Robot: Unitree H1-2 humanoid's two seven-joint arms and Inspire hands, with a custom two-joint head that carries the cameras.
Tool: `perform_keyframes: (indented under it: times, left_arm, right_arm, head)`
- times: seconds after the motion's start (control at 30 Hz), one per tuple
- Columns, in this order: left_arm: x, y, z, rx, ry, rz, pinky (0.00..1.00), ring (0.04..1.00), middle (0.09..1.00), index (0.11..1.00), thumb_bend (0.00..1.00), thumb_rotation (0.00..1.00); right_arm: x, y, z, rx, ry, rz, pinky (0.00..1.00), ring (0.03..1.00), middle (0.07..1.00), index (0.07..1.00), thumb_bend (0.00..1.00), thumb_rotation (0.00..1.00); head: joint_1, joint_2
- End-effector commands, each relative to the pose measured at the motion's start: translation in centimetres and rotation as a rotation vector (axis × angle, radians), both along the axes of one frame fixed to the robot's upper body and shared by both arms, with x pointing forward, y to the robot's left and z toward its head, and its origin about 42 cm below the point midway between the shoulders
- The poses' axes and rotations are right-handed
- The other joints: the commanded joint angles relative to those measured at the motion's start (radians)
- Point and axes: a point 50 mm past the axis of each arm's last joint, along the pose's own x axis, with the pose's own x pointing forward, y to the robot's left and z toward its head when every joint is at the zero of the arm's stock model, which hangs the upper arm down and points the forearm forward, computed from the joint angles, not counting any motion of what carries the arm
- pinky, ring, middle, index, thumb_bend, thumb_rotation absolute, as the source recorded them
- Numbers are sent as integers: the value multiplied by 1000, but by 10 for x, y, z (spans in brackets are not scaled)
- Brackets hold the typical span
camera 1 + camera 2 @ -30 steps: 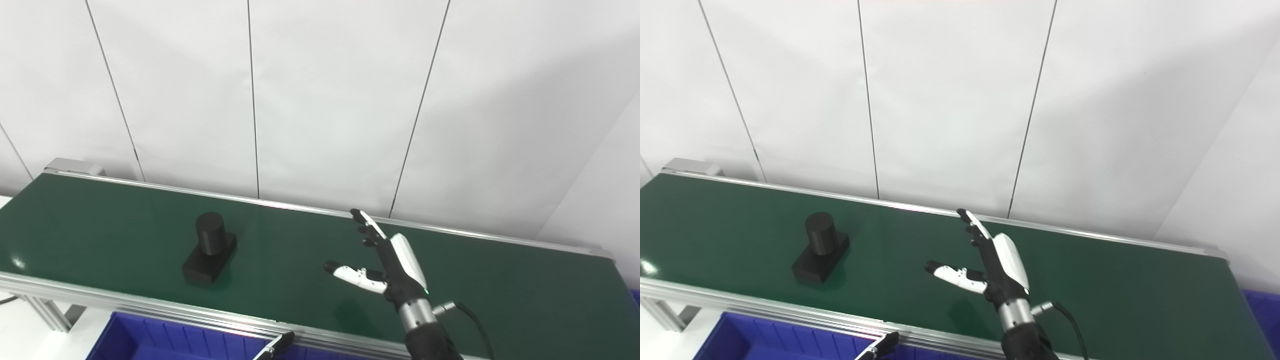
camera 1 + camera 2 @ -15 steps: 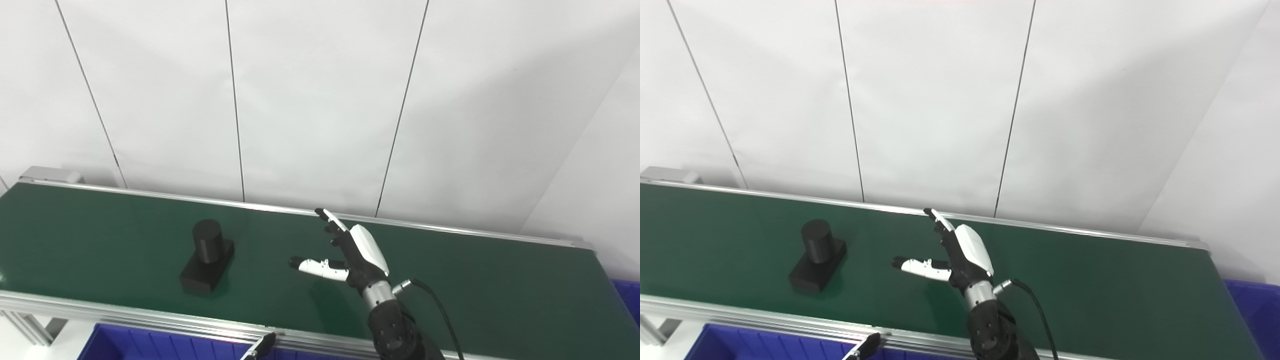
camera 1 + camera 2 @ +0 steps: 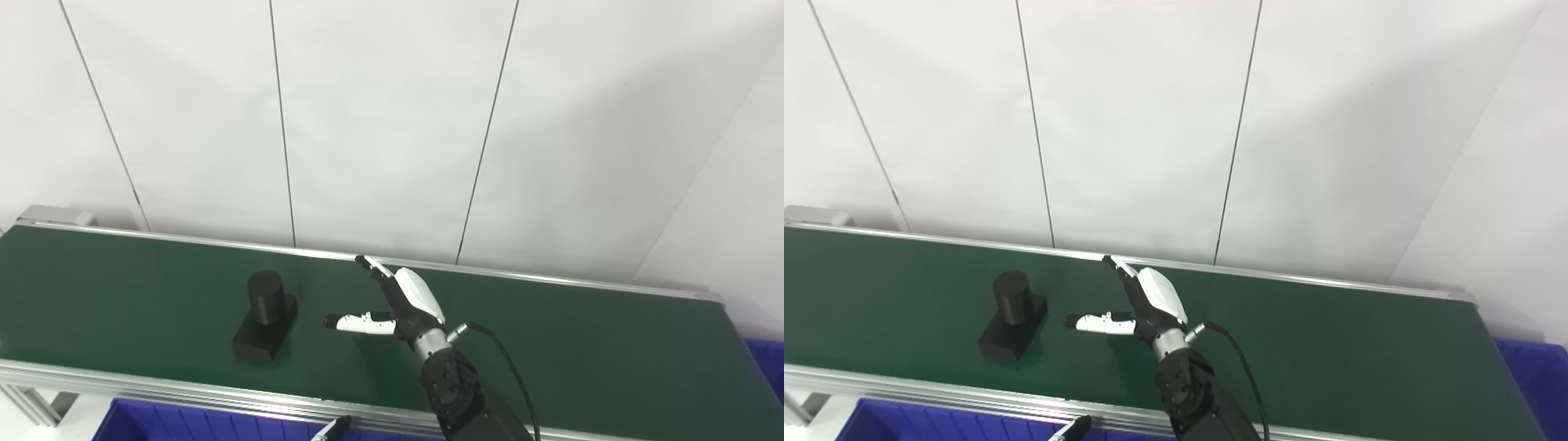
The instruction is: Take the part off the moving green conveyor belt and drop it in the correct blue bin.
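No readable text anywhere.
Neither view shows any letters, numbers, labels, brand marks or signs on any surface.

Left hand point(image 3: 334, 427): only a dark fingertip shows above the bottom edge; its state cannot be judged. Blue plastic bins point(image 3: 184, 422) are cut off by the bottom and right edges, contents unseen.
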Motion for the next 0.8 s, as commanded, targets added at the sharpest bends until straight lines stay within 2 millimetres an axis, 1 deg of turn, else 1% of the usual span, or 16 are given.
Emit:
perform_keyframes:
  times: [0.0, 0.17, 0.33, 0.47, 0.6, 0.77]
  left_arm:
    - [8, 1, 14, -15, -84, 3, 907, 928, 932, 914, 805, 998]
    - [4, 0, 14, -10, -87, -7, 911, 926, 930, 913, 821, 997]
    - [0, -1, 13, -12, -86, -3, 908, 924, 929, 911, 855, 1000]
    - [-4, -2, 13, -7, -86, -5, 918, 928, 935, 914, 849, 1000]
    - [-7, -1, 13, 16, -99, -16, 946, 944, 944, 925, 872, 1000]
    - [-9, -3, 12, 14, -108, -2, 918, 928, 934, 912, 859, 1000]
  right_arm:
    - [10, 24, 33, 57, -102, 50, 809, 883, 919, 933, 932, 620]
    - [13, 41, 36, 49, -101, 59, 766, 858, 905, 922, 951, 605]
    - [18, 56, 35, 41, -92, 81, 792, 862, 900, 918, 963, 594]
    - [21, 61, 34, 29, -87, 95, 807, 863, 897, 920, 983, 620]
    - [24, 65, 31, 44, -75, 103, 803, 857, 891, 918, 993, 594]
    - [28, 71, 28, 39, -56, 111, 832, 876, 904, 925, 996, 581]
  head:
    - [0, 1]
    - [14, 11]
    - [27, 18]
    - [40, 26]
    - [49, 32]
    - [53, 39]
